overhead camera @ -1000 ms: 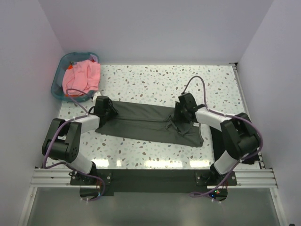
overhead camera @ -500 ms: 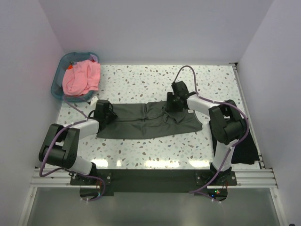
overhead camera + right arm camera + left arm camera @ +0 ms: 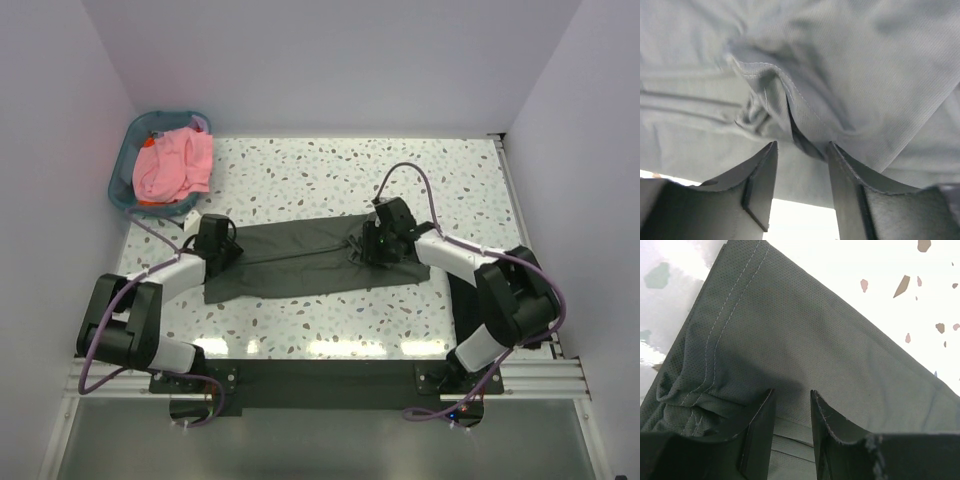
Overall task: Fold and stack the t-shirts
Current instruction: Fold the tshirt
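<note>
Now the olive-grey shirt [image 3: 300, 265] lies flat on the speckled table [image 3: 320, 170]. Its long side runs straight from the left gripper [image 3: 225, 250] to the right gripper [image 3: 368, 247]. The left gripper sits low over one end of the cloth. The right gripper sits a bit in from the other end, so neither is really nearer. The shirt is right under and in front of both. The left one's fingers [image 3: 757, 435] have a small gap, with a stitched hem just off to the side, and I see nothing pinched. The right one's fingers [image 3: 760, 185] are wider apart, and a little ridge of cloth pokes up between the tips. I think the next fold needs both to grab the cloth and carry it the same way across the shirt. Far past the left gripper, a pink shirt [image 3: 175, 165] sits in a teal basket [image 3: 122, 170], well out of the way. Only the shirt lies between the two grippers.
</note>
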